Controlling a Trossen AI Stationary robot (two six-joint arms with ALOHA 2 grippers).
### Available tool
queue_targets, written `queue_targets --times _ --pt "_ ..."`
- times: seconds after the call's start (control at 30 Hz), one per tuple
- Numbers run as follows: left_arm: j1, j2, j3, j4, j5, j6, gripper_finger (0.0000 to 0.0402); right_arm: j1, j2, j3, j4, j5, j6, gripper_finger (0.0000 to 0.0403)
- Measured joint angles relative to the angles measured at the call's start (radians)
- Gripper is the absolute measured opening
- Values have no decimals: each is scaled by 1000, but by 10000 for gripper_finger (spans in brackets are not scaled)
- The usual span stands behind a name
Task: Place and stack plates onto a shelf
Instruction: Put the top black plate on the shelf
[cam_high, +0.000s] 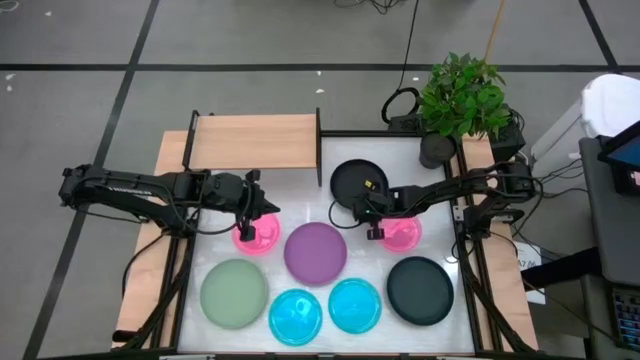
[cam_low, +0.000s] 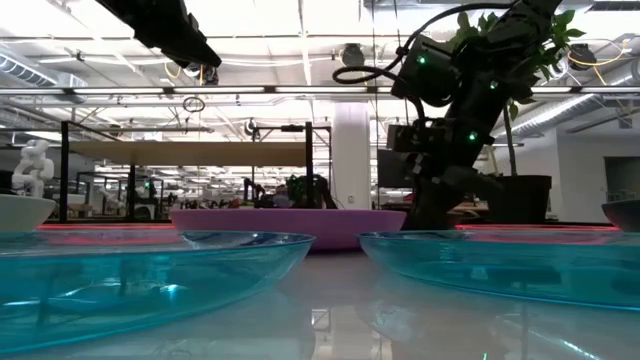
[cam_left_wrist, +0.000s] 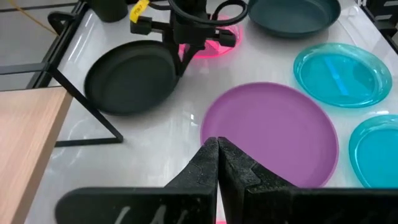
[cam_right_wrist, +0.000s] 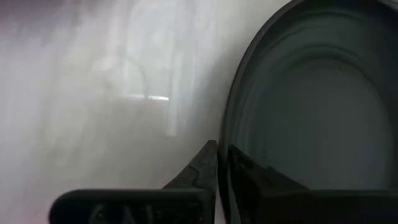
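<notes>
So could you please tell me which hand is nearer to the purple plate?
Right. The left hand sits beside the purple plate, over a pink plate; the right hand is slightly nearer, opposite.

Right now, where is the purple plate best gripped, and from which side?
Probably the raised rim of the purple plate on its edge facing the shelf, coming down from above. It lies flat, so only the rim offers a pinch, and that side has bare table; pink plates flank it and the cyan plates crowd the near edge.
</notes>
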Motion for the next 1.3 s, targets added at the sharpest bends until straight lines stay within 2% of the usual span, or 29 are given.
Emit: queue_targets --times 0.33,0.8,1.0,1.3 --pt "0 0 0 2 0 1 4 8 -91 -1 -27 -4 -2 6" --pt "0 0 0 12 -3 1 4 122 -280 13 -107 22 11 4" --pt "0 0 0 82 -5 24 4 168 -291 78 -209 25 25 2" --pt "0 23 0 88 -5 52 4 246 -291 124 -248 27 -52 1"
